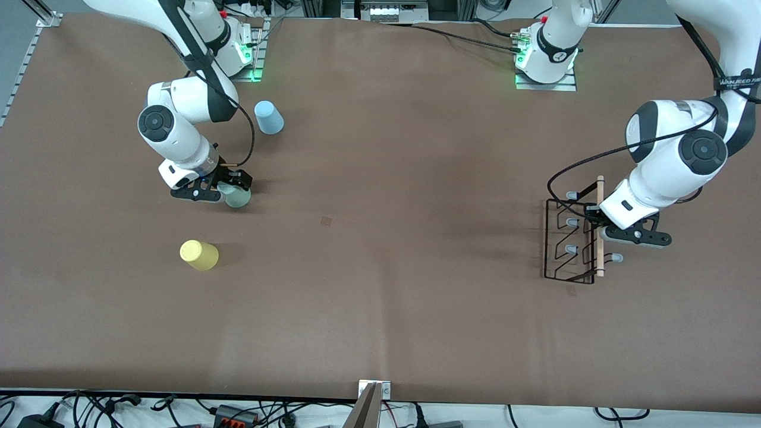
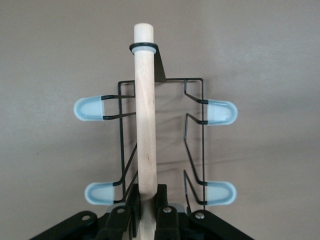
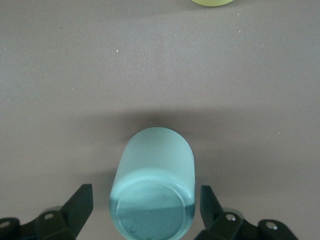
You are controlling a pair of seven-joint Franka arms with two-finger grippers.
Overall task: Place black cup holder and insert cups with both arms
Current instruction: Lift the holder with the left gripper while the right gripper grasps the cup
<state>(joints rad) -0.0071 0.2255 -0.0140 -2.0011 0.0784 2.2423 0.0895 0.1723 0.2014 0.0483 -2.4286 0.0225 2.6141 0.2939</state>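
Note:
The black cup holder [image 1: 568, 246] stands on the table at the left arm's end. My left gripper [image 1: 596, 230] is shut on its wooden rod handle [image 2: 145, 125], near the middle of the rod. Grey-tipped pegs [image 2: 92, 108] stick out on both sides. The pale green cup [image 1: 238, 196] stands upside down between the fingers of my right gripper [image 1: 229, 190], which is open around it with gaps on both sides [image 3: 152, 200]. The yellow cup [image 1: 200, 254] stands upside down nearer the front camera. The light blue cup [image 1: 269, 117] stands upside down near the right arm's base.
The table is covered with a brown mat [image 1: 380, 267]. Cables [image 1: 178, 410] and a metal bracket [image 1: 368, 404] lie along the table's front edge. The yellow cup's edge shows in the right wrist view [image 3: 212, 2].

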